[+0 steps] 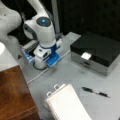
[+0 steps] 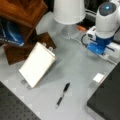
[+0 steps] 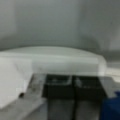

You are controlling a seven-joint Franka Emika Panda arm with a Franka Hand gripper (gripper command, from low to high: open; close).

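Tool (image 3: 72,87) low over table (image 1: 72,72), fingers apparently together.

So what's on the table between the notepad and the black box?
A black pen lies between the notepad and the black box, seen in both front views.
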